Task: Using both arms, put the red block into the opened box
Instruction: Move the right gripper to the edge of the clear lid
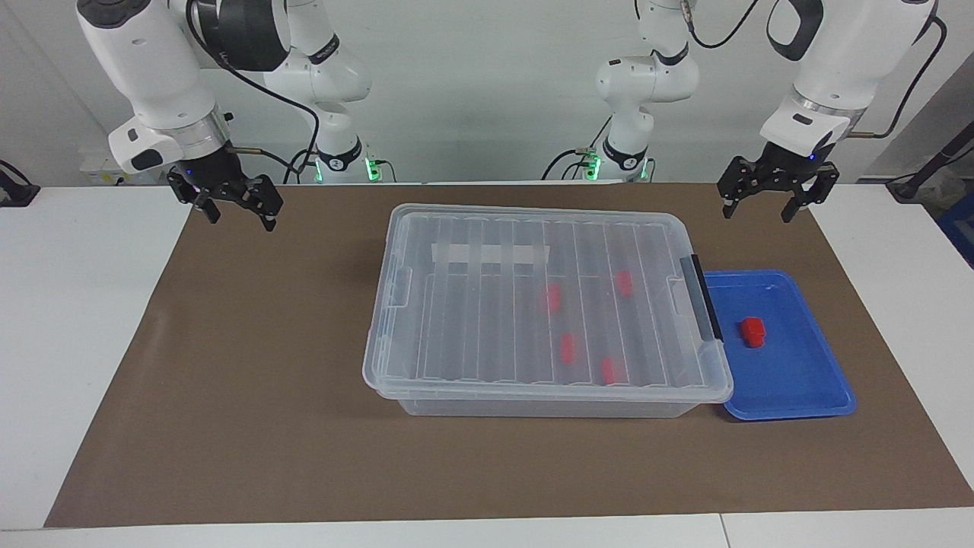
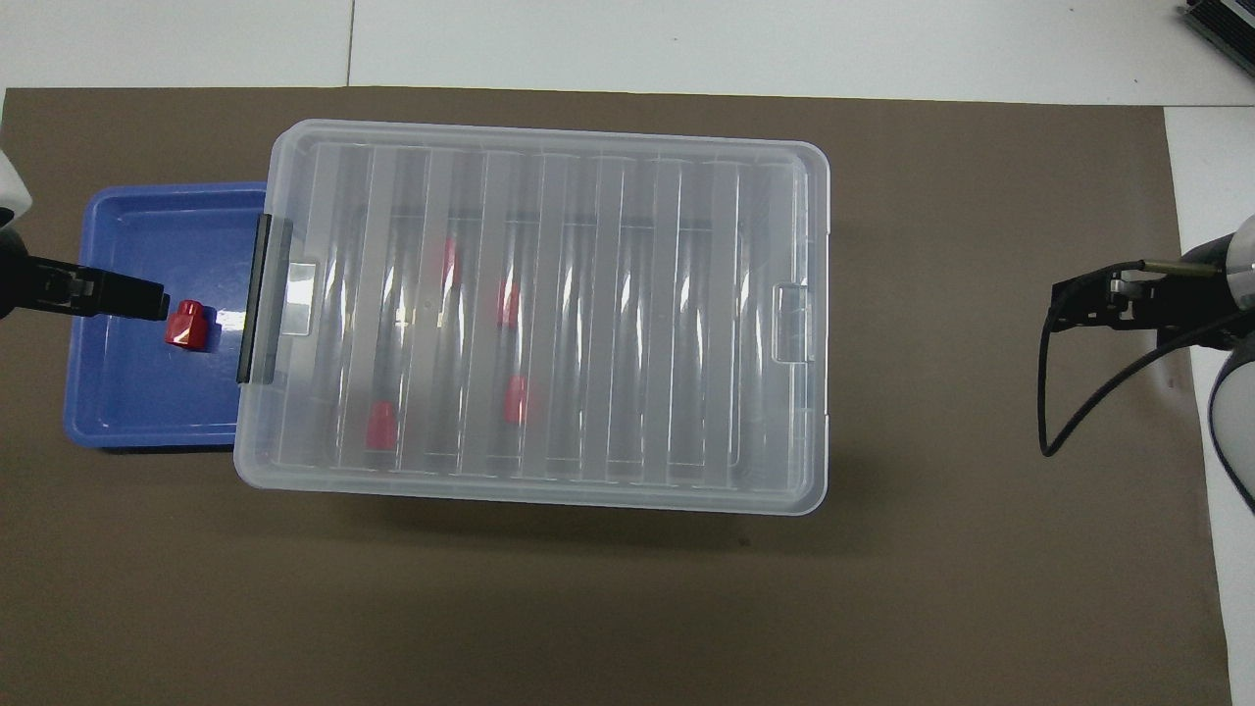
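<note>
The red block (image 1: 753,332) (image 2: 186,325) lies in a shallow blue tray (image 1: 799,380) (image 2: 127,392) beside the box, at the left arm's end of the table. The box (image 1: 426,320) (image 2: 784,176) is a large clear bin in the middle of the brown mat. Its ribbed lid lies flat on it, with the black latch bar (image 1: 706,297) (image 2: 257,299) at the tray end. Several more red blocks show through the lid. My left gripper (image 1: 761,207) (image 2: 137,297) hangs open over the tray's outer edge, holding nothing. My right gripper (image 1: 242,217) (image 2: 1069,304) hangs open and holding nothing over the mat's edge at the right arm's end.
The brown mat (image 1: 251,380) covers most of the white table. The tray touches the box's latch end. A black cable (image 2: 1054,412) loops down beside the right gripper.
</note>
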Controlling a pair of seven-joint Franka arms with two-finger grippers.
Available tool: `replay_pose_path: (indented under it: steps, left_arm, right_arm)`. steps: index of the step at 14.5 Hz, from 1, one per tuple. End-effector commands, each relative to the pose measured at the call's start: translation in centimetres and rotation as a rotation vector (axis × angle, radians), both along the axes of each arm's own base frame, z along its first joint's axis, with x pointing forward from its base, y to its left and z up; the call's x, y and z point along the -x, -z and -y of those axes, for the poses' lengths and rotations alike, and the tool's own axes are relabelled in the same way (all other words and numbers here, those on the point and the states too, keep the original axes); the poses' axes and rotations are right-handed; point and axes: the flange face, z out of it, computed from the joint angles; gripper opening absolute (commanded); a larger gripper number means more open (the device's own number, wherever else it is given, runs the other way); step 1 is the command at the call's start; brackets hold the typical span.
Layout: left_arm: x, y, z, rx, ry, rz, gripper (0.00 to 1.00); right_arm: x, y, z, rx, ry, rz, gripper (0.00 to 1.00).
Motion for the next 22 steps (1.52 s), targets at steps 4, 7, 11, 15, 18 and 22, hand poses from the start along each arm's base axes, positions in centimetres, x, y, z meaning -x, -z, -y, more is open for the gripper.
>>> replay_pose_path:
  steps: [4, 7, 11, 15, 18, 22]
  left_arm:
    - [0.6, -0.6, 0.1, 0.045, -0.086, -0.004, 1.0]
    - [0.6, -0.5, 0.2, 0.045, -0.085, -0.006, 1.0]
    - [0.6, -0.5, 0.2, 0.045, -0.085, -0.006, 1.0]
    - [0.7, -0.5, 0.4, 0.043, -0.08, -0.009, 1.0]
    - [0.7, -0.5, 0.5, 0.043, -0.076, -0.007, 1.0]
    - [0.7, -0.3, 0.3, 0.045, -0.08, -0.006, 1.0]
  right_arm:
    - [0.8, 0.0, -0.3, 0.0, -0.006, 0.007, 1.0]
    - [0.7, 0.0, -0.4, -0.001, 0.004, 0.016, 1.0]
    - [0.9, 3.1, -4.3, -0.006, 0.034, 0.054, 1.0]
    - [0.2, 7.6, -7.8, -0.024, 0.007, 0.139, 1.0]
    - [0.7, 9.5, -11.1, -0.027, -0.041, 0.12, 1.0]
    - [1.0, 11.1, -14.3, -0.041, -0.062, 0.146, 1.0]
